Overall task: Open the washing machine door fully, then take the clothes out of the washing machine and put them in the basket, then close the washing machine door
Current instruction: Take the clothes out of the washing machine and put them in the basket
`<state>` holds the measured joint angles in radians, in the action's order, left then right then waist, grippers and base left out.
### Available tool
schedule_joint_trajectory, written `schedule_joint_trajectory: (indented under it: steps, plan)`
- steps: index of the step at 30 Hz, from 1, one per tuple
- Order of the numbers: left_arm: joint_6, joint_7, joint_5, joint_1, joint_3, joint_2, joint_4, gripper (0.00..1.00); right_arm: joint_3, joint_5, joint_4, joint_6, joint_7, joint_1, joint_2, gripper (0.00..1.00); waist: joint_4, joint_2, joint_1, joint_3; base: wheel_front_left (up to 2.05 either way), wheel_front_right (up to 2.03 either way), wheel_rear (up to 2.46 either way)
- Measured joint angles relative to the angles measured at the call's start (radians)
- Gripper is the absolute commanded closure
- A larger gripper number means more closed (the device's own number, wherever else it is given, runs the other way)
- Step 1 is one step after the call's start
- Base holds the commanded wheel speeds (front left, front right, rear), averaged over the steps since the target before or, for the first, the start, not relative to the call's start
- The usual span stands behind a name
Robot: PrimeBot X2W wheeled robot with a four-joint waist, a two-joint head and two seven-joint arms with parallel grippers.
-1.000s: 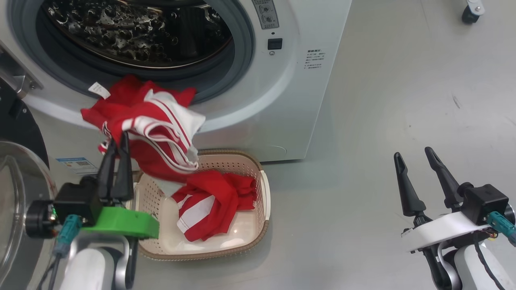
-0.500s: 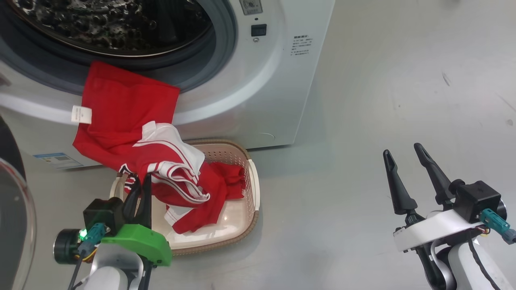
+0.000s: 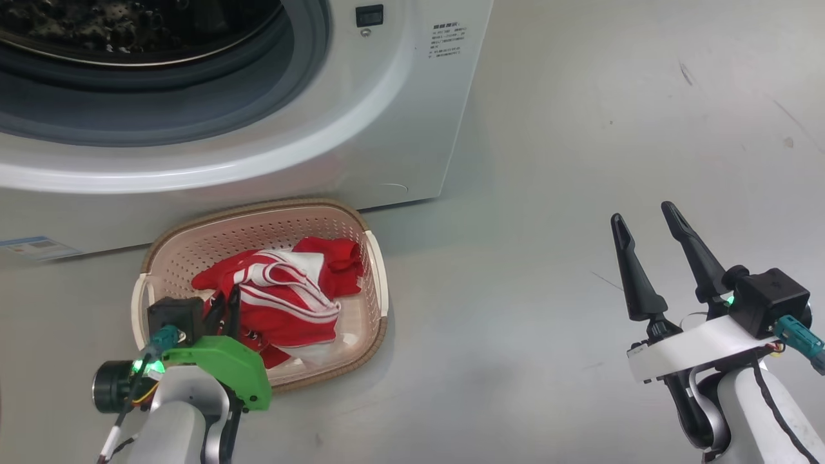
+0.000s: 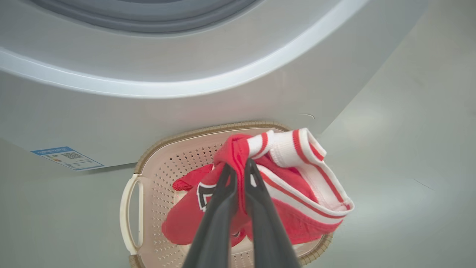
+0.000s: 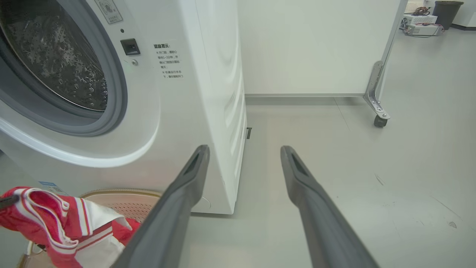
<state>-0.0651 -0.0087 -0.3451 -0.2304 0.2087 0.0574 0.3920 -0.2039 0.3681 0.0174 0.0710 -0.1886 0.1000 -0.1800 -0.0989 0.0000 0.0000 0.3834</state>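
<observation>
- left gripper [image 3: 227,298] clamped tight on red jersey [image 3: 283,298], cloth pinched between fingers
- jersey bunched over the basket [image 3: 258,216], lower folds lying inside
- basket on floor [image 3: 548,193], just in front of washer [image 3: 361,148]
- right gripper [image 3: 641,214] wide open, empty, well apart from basket

Light: bright, even, diffuse.
Shadows: soft, on the floor [image 3: 515,225] beside the washing machine [image 3: 361,129].
Glare: mild sheen on its white front.
Distortion: wrist views bow its edges.
</observation>
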Motion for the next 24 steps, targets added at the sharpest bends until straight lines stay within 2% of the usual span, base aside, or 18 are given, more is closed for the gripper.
schedule_joint_trajectory:
  steps: [18, 20, 24]
  plan:
    - [-0.01, 0.04, -0.016, -0.175, -0.051, -0.001, 0.317, 1.0, -0.015, 0.01, 0.016, 0.016, -0.012, 0.063, 0.021, 0.0, -0.106, 0.0, 0.0, 0.107, 0.0, 0.0, 0.0]
    - [-0.009, 0.032, -0.016, -0.19, -0.053, 0.0, 0.343, 0.0, -0.014, 0.012, 0.026, 0.016, -0.013, 0.065, 0.023, 0.0, -0.118, 0.0, 0.0, 0.111, 0.0, 0.0, 0.0]
    - [-0.008, -0.001, -0.019, -0.207, -0.061, -0.003, 0.379, 0.0, -0.002, 0.019, 0.043, 0.016, -0.021, 0.064, 0.022, 0.0, -0.126, 0.0, 0.0, 0.106, 0.0, 0.0, 0.0]
